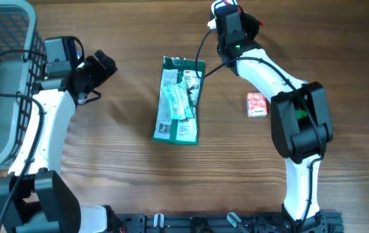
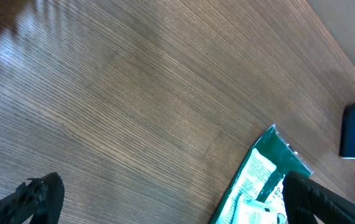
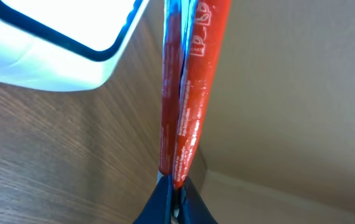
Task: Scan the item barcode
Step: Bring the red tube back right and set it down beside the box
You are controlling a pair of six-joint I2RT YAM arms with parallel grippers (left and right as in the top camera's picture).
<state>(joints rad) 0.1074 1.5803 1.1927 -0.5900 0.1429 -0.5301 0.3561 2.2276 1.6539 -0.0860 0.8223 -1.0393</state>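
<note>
Table [image 1: 126, 175]: you have wood grain running across the whole scene.
Basket [image 1: 3, 123]: dark mesh, at your far left.
Green packet [image 1: 179, 100]: lies flat mid-table, well apart from both claws.
Left claw [image 1: 100, 68]: released, jaws wide, just left of the green packet and holding nothing.
Right claw [image 3: 174, 199]: at the far side, right of centre, clenched on your item, a thin red packet [image 3: 184, 93], held on edge.
Red box [image 1: 257, 105]: small, on the table to the right.

The bench [image 1: 120, 162] is seen as wood-grained, with a faint sheen. The green packet [image 1: 179, 100] is wrapped in glossy plastic film, and the red packet [image 3: 187, 93] likewise, creased.
</note>
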